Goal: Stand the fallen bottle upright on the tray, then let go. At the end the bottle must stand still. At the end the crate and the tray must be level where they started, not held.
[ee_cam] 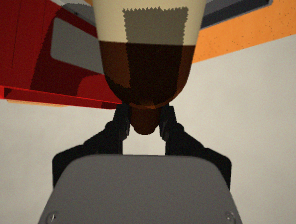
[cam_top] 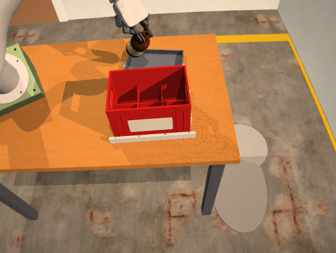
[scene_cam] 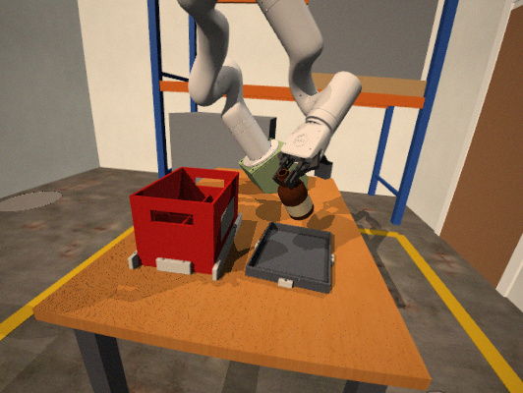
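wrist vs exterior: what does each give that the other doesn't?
Wrist only: the two black fingers pinching the neck of the brown glass bottle from either side.

Exterior only: the bottle hangs tilted in the air over the far edge of the flat grey tray, not touching it; blue-and-orange shelf rack behind.

Both: gripper shut on the bottle, red plastic crate, orange wooden table.
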Robot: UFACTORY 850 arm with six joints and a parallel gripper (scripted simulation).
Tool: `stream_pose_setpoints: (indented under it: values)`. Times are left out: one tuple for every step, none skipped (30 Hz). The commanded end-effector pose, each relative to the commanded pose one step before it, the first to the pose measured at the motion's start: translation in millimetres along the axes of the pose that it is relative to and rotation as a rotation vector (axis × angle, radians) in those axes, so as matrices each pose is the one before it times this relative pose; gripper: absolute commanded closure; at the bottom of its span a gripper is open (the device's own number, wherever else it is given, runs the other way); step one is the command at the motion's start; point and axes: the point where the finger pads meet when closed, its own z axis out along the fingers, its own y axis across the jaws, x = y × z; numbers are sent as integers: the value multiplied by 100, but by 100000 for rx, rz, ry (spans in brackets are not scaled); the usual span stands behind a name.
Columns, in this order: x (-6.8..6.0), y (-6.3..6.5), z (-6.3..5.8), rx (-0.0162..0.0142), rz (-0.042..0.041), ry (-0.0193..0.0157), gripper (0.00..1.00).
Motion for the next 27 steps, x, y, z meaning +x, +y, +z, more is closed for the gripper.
stream_pose_setpoints:
  values:
    - [-60,52,-40,-47,132,-582,100]
    - [2,-2,4,23,-6,-419,100]
    - [2,-3,4,24,-6,-466,100]
    - [2,-3,4,24,-6,-511,100]
    - [2,-3,3,24,-6,-553,100]
    - [2,-2,3,23,-6,-592,100]
    - [2,-2,2,21,-5,-626,100]
    - [3,-2,1,18,-4,-656,100]
    - [3,-2,0,15,-4,-681,100]
    - [3,-1,-1,12,-2,-701,100]
    - [3,-1,-2,8,-1,-715,100]
    - [3,0,-4,3,0,-724,100]
    - [3,0,-5,-1,1,-728,100]
    - [3,1,-6,-5,3,-725,100]
    - [3,1,-7,-9,4,-717,100]
    - [3,1,-8,-13,5,-703,100]
    - [0,0,0,0,0,0,100]
    - [0,0,0,0,0,0,100]
    - [3,2,-9,-17,6,-683,100]
    - [3,2,-10,-20,7,-658,100]
    - [2,2,-10,-22,8,-629,100]
    - [2,2,-11,-24,9,-595,100]
    - [2,2,-11,-25,9,-556,100]
    - [2,2,-10,-25,9,-515,100]
    - [2,2,-10,-25,9,-470,100]
    - [2,2,-9,-24,8,-422,100]
    - [1,2,-9,-22,8,-374,100]
